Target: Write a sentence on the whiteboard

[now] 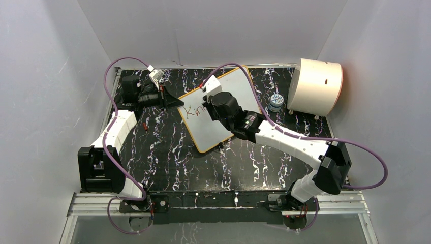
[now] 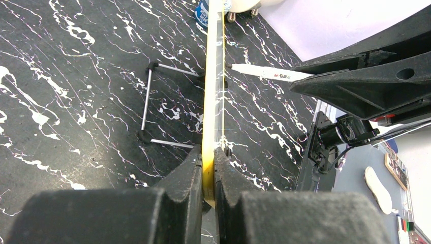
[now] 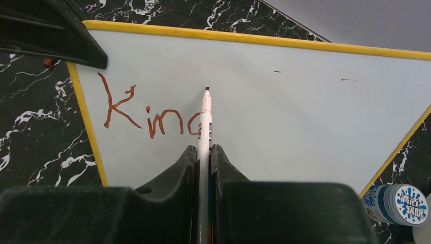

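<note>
Left jaws clamp the rim of the tilted whiteboard (image 1: 236,86) on the marbled tabletop (image 1: 167,152); right jaws hold a marker (image 3: 205,127), tip on the board beside the red sentence (image 3: 147,109), reading only "Kinc"

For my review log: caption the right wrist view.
Right gripper holds a marker over the whiteboard, beside red lettering reading "Kinc".
</note>
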Robot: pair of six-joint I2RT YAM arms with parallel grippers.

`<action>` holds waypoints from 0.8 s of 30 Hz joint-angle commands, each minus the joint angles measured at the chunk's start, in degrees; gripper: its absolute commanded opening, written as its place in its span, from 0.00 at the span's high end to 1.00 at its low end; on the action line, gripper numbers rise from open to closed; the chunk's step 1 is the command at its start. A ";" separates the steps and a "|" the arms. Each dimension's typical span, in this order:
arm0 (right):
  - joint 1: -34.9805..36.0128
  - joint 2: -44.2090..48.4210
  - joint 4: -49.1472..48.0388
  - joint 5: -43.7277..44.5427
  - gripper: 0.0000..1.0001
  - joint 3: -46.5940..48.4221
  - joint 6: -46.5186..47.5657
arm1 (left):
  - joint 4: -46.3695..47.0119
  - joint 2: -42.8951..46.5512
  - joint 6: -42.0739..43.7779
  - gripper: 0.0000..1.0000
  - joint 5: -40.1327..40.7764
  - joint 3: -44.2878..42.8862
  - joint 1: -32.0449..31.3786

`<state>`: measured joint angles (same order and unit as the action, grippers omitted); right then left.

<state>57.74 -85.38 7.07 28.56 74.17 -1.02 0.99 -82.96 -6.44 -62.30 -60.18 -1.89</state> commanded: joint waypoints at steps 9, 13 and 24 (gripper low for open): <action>-0.64 -2.34 -1.88 0.11 1.00 3.94 0.93 | -6.71 -1.85 4.16 1.00 -0.27 1.33 -2.77; -0.84 -3.19 0.30 -0.23 1.00 4.33 0.93 | -6.71 -1.77 4.24 1.00 -0.21 1.38 -2.77; -0.86 -2.14 5.13 -2.44 1.00 3.11 -1.71 | -6.83 -2.03 4.24 1.00 -0.10 1.30 -2.77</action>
<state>57.34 -87.66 9.91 27.66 75.77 -1.43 1.02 -83.13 -6.42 -61.89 -60.18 -1.89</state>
